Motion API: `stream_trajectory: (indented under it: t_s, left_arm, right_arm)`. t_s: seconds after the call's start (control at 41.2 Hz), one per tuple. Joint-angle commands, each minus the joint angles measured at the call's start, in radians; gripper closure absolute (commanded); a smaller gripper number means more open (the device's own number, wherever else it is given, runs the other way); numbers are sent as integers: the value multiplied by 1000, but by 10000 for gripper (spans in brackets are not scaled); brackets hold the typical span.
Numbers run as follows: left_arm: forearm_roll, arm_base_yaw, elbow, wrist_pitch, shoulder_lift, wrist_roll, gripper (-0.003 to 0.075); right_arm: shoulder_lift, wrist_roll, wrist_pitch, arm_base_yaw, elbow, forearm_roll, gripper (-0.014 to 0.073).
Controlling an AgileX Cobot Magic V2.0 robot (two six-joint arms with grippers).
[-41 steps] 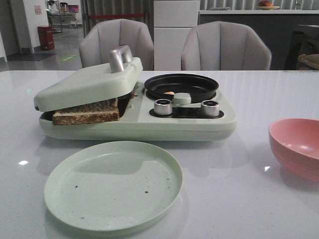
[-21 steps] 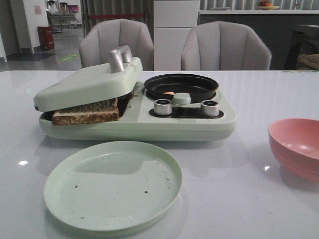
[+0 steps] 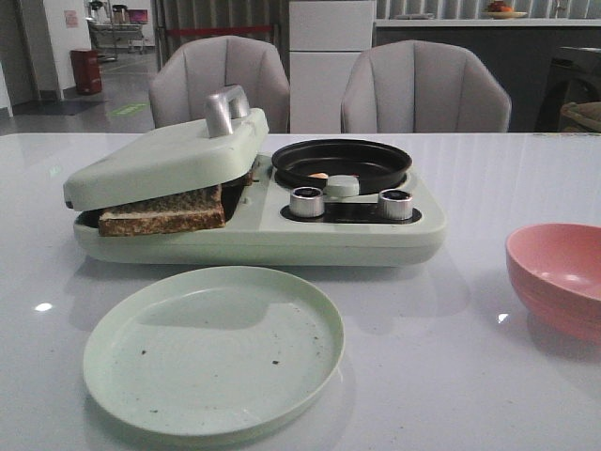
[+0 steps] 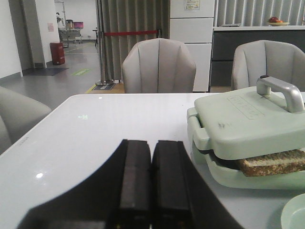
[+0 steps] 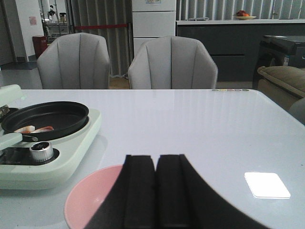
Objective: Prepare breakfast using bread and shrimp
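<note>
The bread (image 3: pixel 164 211) lies in the pale green breakfast maker (image 3: pixel 282 235) under its half-lowered lid (image 3: pixel 169 155), which has a silver handle (image 3: pixel 225 108). The bread also shows in the left wrist view (image 4: pixel 271 162). The shrimp (image 3: pixel 318 175) is a small orange-pink piece in the black pan (image 3: pixel 342 162); in the right wrist view it shows as pale pink pieces (image 5: pixel 35 129). My left gripper (image 4: pixel 151 145) is shut and empty over the table, beside the maker. My right gripper (image 5: pixel 156 160) is shut and empty above the pink bowl (image 5: pixel 93 198). Neither gripper shows in the front view.
A pale green plate (image 3: pixel 213 349) lies in front of the maker. The pink bowl (image 3: pixel 559 277) stands at the right. Two silver knobs (image 3: pixel 307 201) (image 3: pixel 395 203) sit on the maker's front. Two grey chairs (image 3: pixel 221 85) (image 3: pixel 424 89) stand behind the table.
</note>
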Motion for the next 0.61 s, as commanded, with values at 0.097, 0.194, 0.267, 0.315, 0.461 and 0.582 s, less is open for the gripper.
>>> stream_trajectory:
  t_s: [0.097,0.194,0.267,0.315,0.461,0.582]
  left_arm:
    - [-7,3,6,-84,-23,-3,619]
    - [-7,3,6,-84,-23,-3,619]
    - [-7,3,6,-84,-23,-3,619]
    - [-7,3,6,-84,-23,-3,619]
    - [-7,3,6,-84,-23,-3,619]
    - [-7,3,6,-84,-23,-3,619]
  right_arm:
    - [-22,-10,-81,-2,-17,2,548]
    - [-22,-10,-81,-2,-17,2,548]
    - [-22,-10,-80,-2,-17,2,548]
    - [-22,-10,-79,-2,-17,2,548]
    - [-22,-10,-70,-2,-17,2,548]
    - [-22,-10,-67,-2,-17,2,548]
